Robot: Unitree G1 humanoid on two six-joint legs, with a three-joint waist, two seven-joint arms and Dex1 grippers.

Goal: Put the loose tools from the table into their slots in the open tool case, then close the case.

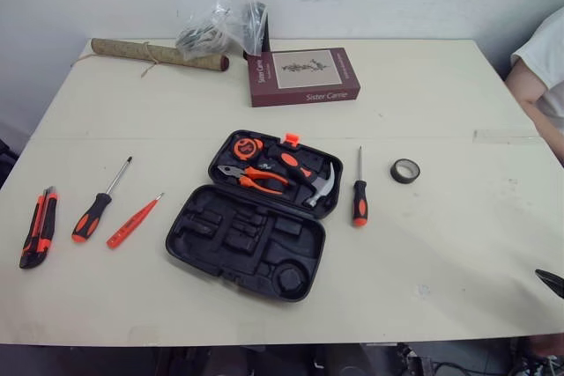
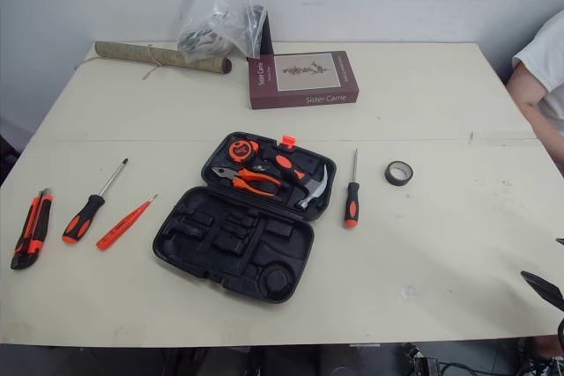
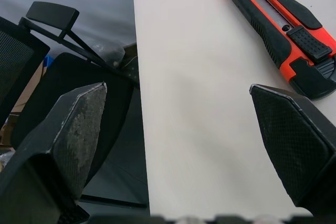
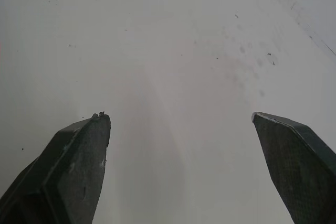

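A pale table (image 1: 423, 217) fills the frame, with the open tool case (image 1: 238, 235) at centre, its near half all empty slots. Both hands are released: the left hand (image 3: 177, 87) is spread near the utility knife (image 1: 38, 227) at lower left, and the right hand (image 4: 181, 116) hangs over bare table. The left-side screwdriver (image 1: 95, 210), right-side screwdriver (image 1: 359, 195), tester pen (image 1: 132, 222) and tape roll (image 1: 404, 171) lie loose. The likely best start is to close squarely across the knife's middle and lift it level.
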